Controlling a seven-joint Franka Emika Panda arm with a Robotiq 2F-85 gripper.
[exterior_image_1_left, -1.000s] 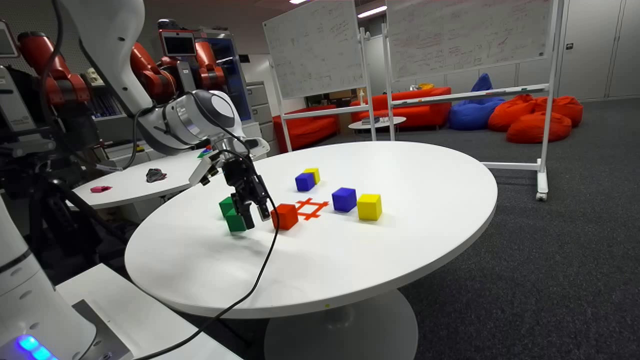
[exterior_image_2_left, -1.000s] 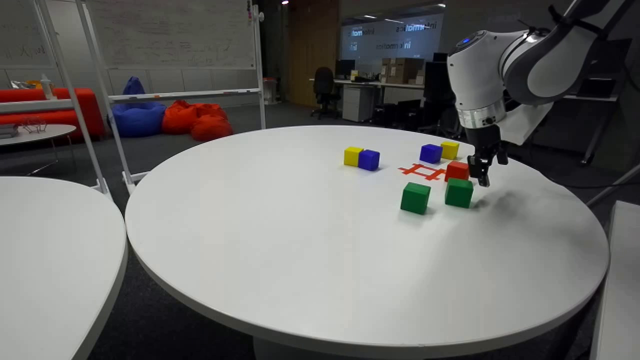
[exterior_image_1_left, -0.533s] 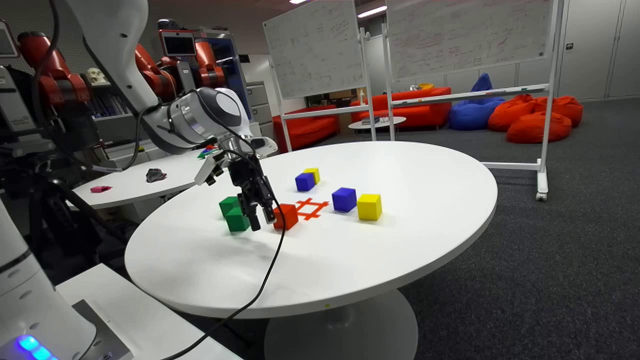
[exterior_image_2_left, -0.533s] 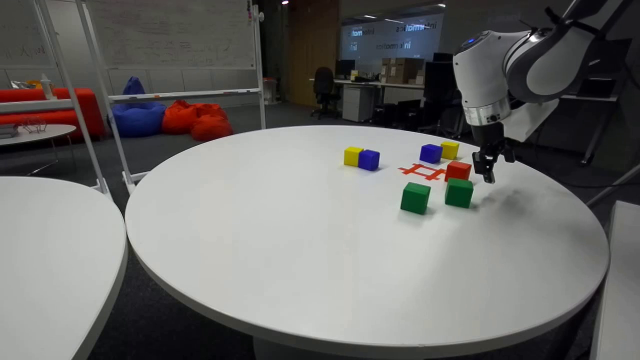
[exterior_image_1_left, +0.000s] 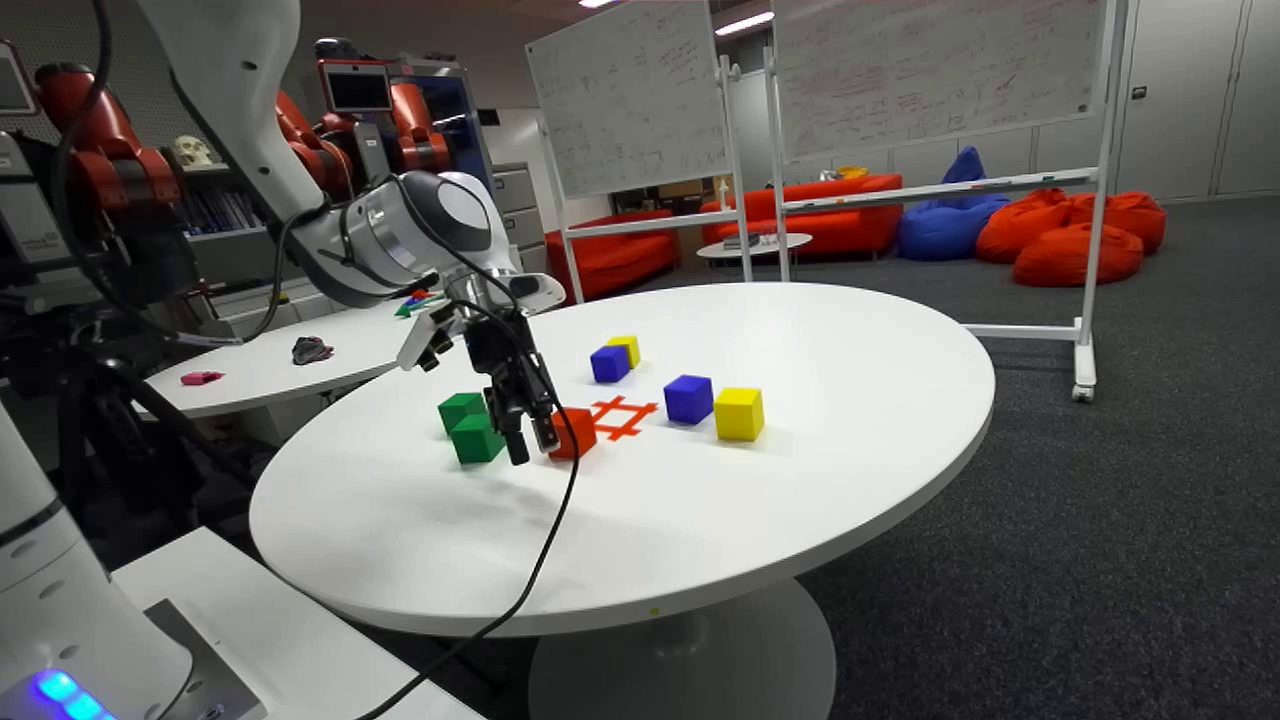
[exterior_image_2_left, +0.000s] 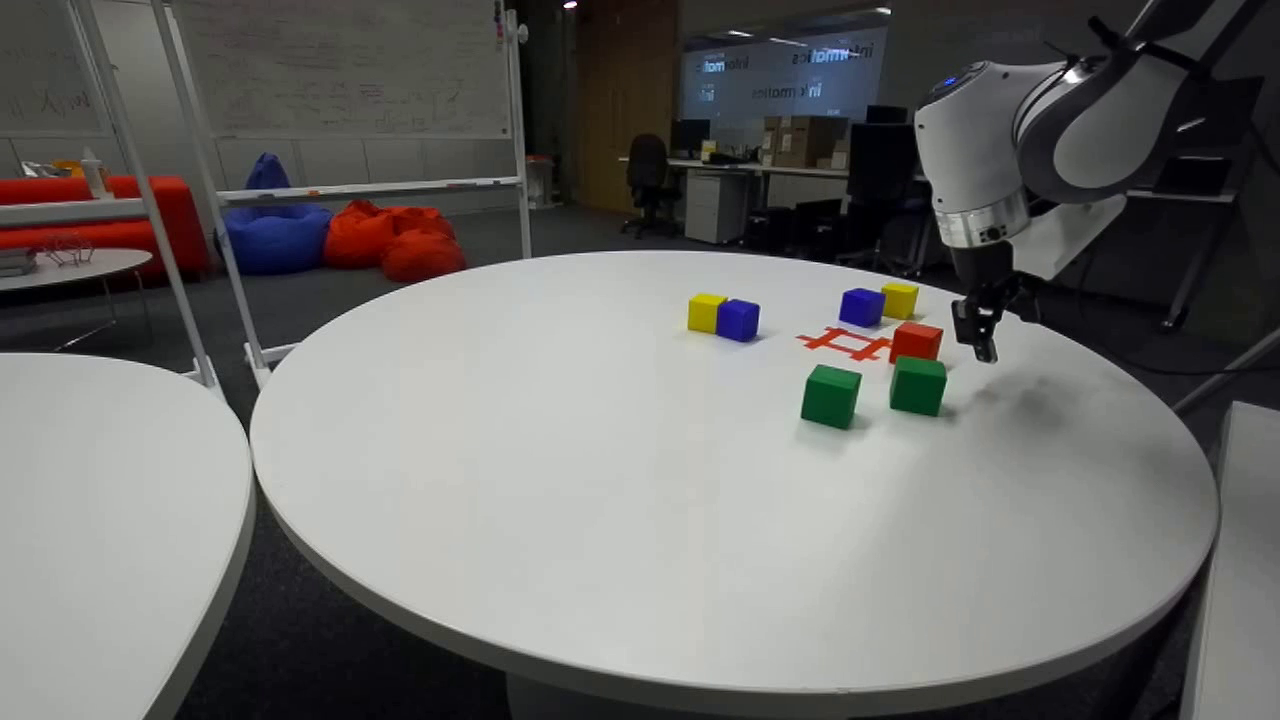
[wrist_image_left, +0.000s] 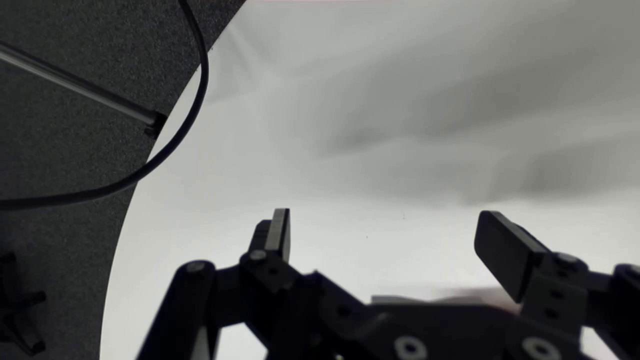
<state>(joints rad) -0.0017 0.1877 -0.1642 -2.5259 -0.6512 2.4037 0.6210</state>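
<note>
My gripper (exterior_image_1_left: 533, 450) is open and empty, pointing down above the white round table. In the wrist view its fingers (wrist_image_left: 385, 220) stand wide apart with only bare table between them. It is nearest to a red cube (exterior_image_1_left: 577, 434), which it partly covers in that exterior view; a gap shows between them in an exterior view (exterior_image_2_left: 916, 343). Two green cubes (exterior_image_1_left: 477, 440) (exterior_image_1_left: 459, 410) are on its other side, also seen in an exterior view (exterior_image_2_left: 918, 386) (exterior_image_2_left: 830, 396). A red tape grid (exterior_image_1_left: 622, 432) lies beside the red cube.
A blue cube (exterior_image_1_left: 688, 399) and a yellow cube (exterior_image_1_left: 739, 414) stand together; another blue cube (exterior_image_1_left: 609, 364) and yellow cube (exterior_image_1_left: 628, 347) stand farther back. A black cable (exterior_image_1_left: 540, 560) hangs from the arm across the table. The table's edge (wrist_image_left: 150, 160) shows in the wrist view.
My gripper has moved a little to the right in both exterior views, drawing slightly away from the green cubes. It stays open. The cubes have not moved.
</note>
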